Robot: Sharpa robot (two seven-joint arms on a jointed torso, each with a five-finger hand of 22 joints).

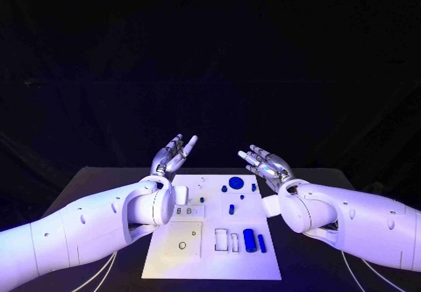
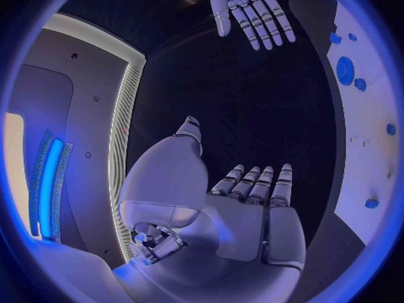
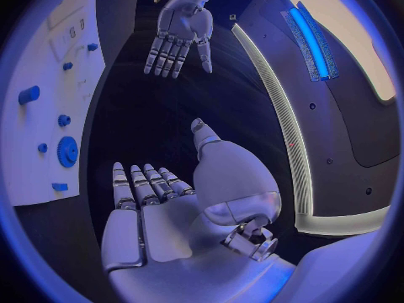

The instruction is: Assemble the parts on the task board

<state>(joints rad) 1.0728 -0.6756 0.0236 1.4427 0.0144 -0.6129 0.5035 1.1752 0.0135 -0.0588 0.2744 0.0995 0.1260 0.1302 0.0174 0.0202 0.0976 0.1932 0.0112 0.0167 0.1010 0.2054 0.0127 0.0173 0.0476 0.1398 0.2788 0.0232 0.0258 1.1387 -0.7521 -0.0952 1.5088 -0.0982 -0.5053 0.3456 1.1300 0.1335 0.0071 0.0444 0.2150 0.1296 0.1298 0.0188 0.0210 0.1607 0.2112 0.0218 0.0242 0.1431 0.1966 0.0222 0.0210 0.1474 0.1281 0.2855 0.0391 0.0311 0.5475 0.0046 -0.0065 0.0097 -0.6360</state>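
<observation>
The white task board lies in the middle of the table, between my two arms. Small blue parts rest on it: a round gear near its far end, a short peg mid-board, and two long cylinders near the front right. My left hand is raised above the board's far left corner, fingers spread, holding nothing. My right hand is raised above the far right corner, palm inward, fingers apart, empty. The left wrist view shows my left hand, the right hand and the board; the right wrist view shows my right hand and the gear.
The black table runs around the board, with bare strips on both sides under my arms. White slots and small fittings sit on the board's left half.
</observation>
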